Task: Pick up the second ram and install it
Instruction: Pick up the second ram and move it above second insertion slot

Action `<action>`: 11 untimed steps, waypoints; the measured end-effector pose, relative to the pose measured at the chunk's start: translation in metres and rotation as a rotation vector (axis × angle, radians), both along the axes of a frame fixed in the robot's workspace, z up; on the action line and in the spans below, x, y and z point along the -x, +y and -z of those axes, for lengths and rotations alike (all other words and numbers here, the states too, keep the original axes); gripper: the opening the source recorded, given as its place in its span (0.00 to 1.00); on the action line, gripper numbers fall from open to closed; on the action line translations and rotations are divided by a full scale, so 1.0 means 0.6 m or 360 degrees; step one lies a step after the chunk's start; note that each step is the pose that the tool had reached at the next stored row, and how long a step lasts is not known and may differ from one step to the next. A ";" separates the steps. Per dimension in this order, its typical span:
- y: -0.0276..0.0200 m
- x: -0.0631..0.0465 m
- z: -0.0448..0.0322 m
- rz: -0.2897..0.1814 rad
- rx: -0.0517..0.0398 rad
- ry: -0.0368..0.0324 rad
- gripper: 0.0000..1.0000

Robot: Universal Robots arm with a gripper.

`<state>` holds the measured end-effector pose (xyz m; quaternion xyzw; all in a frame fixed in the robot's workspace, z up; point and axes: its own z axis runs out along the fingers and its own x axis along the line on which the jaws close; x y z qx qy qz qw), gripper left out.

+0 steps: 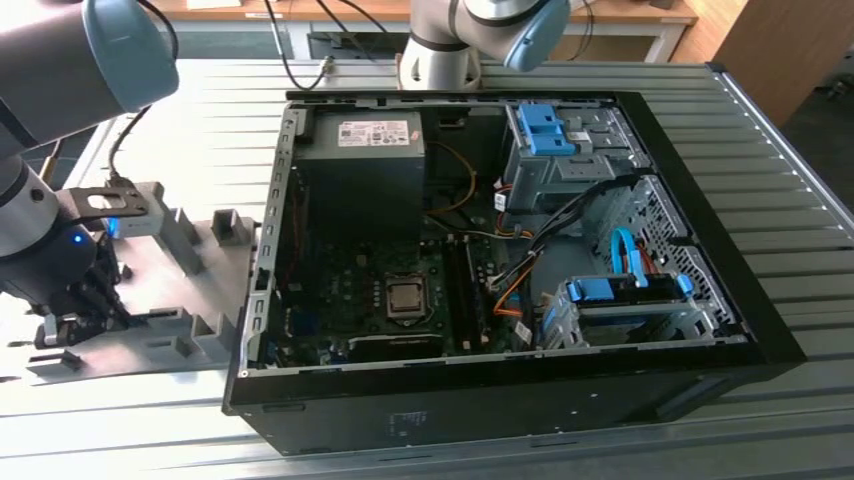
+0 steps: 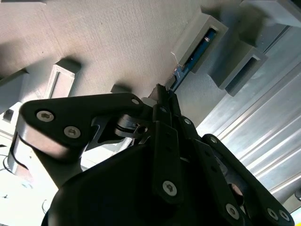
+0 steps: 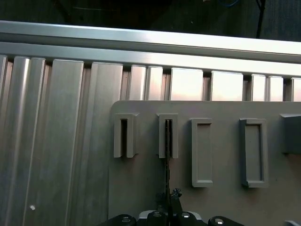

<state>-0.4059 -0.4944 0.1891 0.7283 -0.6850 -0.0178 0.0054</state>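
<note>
Step in hand: the pick-up, grasp stage. The gripper is down on the grey holder plate, and its black fingers are drawn together on the near end of the second ram. They look closed on the board's two faces, with no gap visible in either wrist view.

The ram is not lifted. It stands on edge with its far end seated in a slotted holder block. In the second wrist view its blue-green edge runs from that block to the fingertips. The neighbouring slotted block looks empty, and the two wider blocks next to the ram's block hold nothing visible.

In the exterior view the arm and the holder plate sit at the exterior view's left on the ribbed metal bench, just outside the open computer case. The motherboard lies inside the case, well apart from the gripper. Install has not started.

Judgement: the grip is at one end only, so freeing the stick calls for a straight pull in line with the slot. Any twist could bind the thin board against the block walls. The grip must hold firm enough that the long free end doesn't swing.
</note>
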 end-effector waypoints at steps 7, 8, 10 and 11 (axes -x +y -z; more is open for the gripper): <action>0.0000 0.000 0.000 0.0000 -0.0002 0.0000 0.14; 0.0000 0.000 0.000 0.0000 -0.0002 0.0000 0.14; 0.0000 0.000 0.000 0.0000 -0.0002 0.0000 0.14; 0.0000 0.000 -0.001 0.0000 -0.0002 0.0000 0.14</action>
